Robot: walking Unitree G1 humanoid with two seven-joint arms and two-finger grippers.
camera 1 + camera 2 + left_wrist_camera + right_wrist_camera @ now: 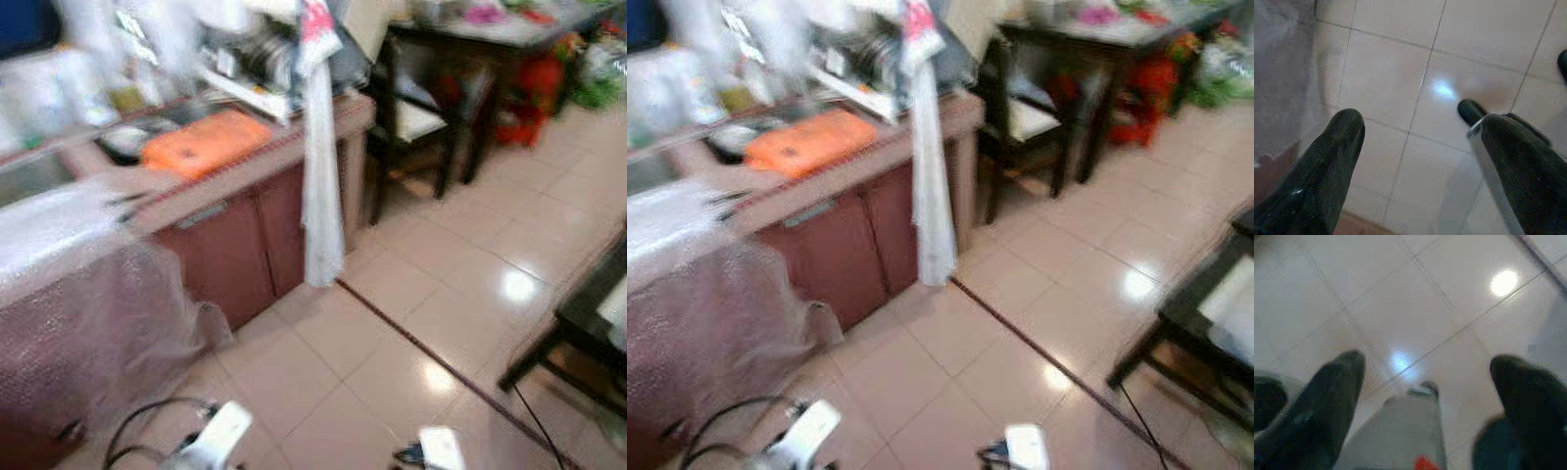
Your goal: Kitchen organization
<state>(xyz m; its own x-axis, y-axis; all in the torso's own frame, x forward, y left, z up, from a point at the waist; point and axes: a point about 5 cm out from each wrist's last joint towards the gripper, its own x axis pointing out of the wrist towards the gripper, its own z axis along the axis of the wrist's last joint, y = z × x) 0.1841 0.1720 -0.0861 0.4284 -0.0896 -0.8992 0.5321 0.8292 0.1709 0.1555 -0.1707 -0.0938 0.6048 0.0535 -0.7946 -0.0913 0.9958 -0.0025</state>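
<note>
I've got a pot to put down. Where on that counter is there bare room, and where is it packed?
Bare room is scarce: a narrow strip of counter edge in front of the orange cloth. Left of it, bubble wrap drapes over the top. Behind the cloth, a dish rack and blurred clutter crowd the back.

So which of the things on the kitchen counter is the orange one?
The crumpled orange cloth, lying on the brown counter between the sink side and the hanging white cloth. The bubble wrap beside it is clear, not orange.
</note>
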